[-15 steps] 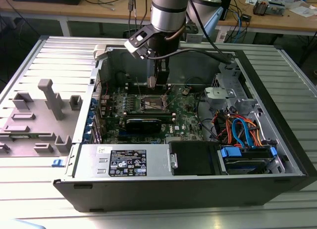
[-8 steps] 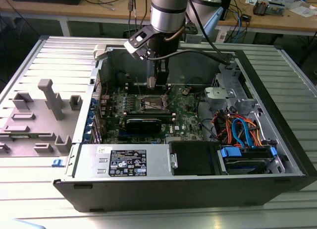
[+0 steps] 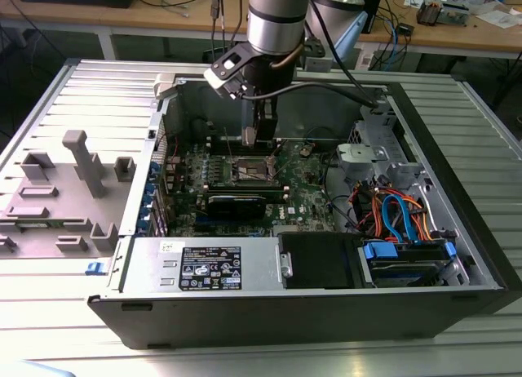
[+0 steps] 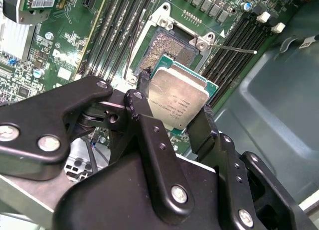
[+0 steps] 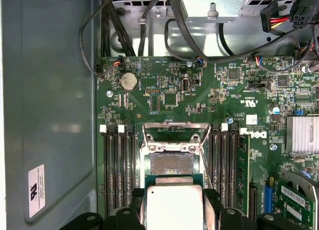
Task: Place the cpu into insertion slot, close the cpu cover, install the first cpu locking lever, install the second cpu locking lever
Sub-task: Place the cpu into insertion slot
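1. Plainly, the arm (image 3: 276, 18) reaches down from the upper middle of the exterior view into the open computer case (image 3: 457, 206), with the gripper (image 3: 259, 134) low over the green motherboard (image 3: 306, 193).
2. Both wrist views show the gripper (image 4: 175, 98) (image 5: 173, 202) pinching the cpu (image 4: 182, 88) (image 5: 173, 212). One black finger (image 4: 141, 103) presses one edge and the other presses the opposite edge.
3. The cpu's silvery metal top faces the cameras, and its green rim shows along the sides.
4. The insertion slot (image 4: 167, 46) (image 5: 172, 164) lies just beyond the chip with its dark pin field exposed. The cpu is held above the slot's near edge and is not seated in it.
5. The cpu cover (image 5: 172, 132), a silvery frame, sits at the slot's far edge, lifted off the pin field.
6. A thin lever rod (image 4: 234, 48) sticks out beside the slot, across the black memory slots (image 4: 249, 33).
7. A grey power supply (image 3: 204, 267) fills the lower middle of the exterior view.
8. Blue and orange cables (image 3: 400, 214) bunch toward the exterior view's right.
9. A grey fixture (image 3: 77, 177) rests outside the case on the exterior view's left.
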`<state>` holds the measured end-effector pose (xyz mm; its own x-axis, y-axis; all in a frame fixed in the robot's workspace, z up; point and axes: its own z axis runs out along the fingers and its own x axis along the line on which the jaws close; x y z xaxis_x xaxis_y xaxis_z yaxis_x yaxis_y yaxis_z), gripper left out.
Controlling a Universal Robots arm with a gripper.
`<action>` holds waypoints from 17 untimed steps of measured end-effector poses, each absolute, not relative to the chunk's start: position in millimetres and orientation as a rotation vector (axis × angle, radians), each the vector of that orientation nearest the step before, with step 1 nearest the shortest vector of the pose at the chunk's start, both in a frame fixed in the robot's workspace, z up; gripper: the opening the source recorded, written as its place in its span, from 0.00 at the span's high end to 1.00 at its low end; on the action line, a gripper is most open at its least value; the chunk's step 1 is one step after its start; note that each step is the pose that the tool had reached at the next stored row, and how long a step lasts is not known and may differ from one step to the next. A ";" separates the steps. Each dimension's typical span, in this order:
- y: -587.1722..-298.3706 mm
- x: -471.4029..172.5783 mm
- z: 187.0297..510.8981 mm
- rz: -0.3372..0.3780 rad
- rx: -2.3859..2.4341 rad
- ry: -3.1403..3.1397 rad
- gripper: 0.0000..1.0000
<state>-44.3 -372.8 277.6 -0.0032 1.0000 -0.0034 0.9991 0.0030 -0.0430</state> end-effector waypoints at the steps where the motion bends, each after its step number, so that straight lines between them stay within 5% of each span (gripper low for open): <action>1: -372.8 -44.4 277.3 0.051 -2.198 -2.205 0.45; 17: -372.8 -45.1 274.5 0.051 -2.198 -2.205 0.45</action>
<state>-45.1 -372.8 274.5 -0.0032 1.0000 -0.0034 0.9991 0.0031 -0.0430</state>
